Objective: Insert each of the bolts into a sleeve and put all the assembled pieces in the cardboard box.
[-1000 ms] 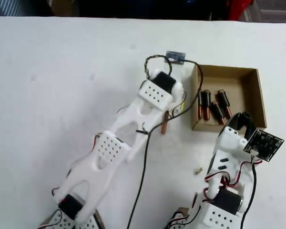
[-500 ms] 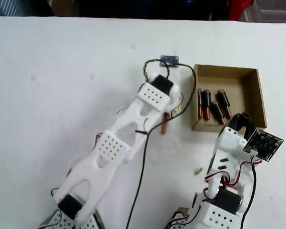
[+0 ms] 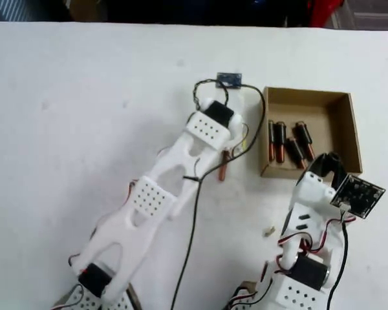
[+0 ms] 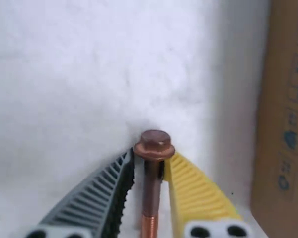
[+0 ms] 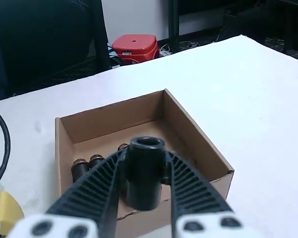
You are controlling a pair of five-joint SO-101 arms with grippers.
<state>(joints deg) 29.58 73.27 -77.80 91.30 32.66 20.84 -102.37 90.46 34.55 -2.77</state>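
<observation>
A copper bolt (image 4: 150,188) with a flanged hex head stands clamped between the grey and yellow fingers of my left gripper (image 4: 148,163). From above, that bolt (image 3: 224,164) hangs beside the cardboard box (image 3: 346,123), just left of its outer wall. My right gripper (image 5: 141,171) is shut on a black sleeve (image 5: 143,171), held upright with its bore facing up, over the inside of the box. In the high view the sleeve (image 3: 326,165) hovers at the box's front right corner. Several assembled pieces (image 3: 286,143) lie inside the box.
A small pale scrap (image 3: 268,230) lies on the white table between the two arms. A black cable (image 3: 193,232) trails along the left arm. A chair and a red container (image 5: 135,47) stand beyond the table's far edge.
My left arm has shifted slightly up and left with the bolt, mostly in the first half second. The right arm has kept still with the sleeve.
</observation>
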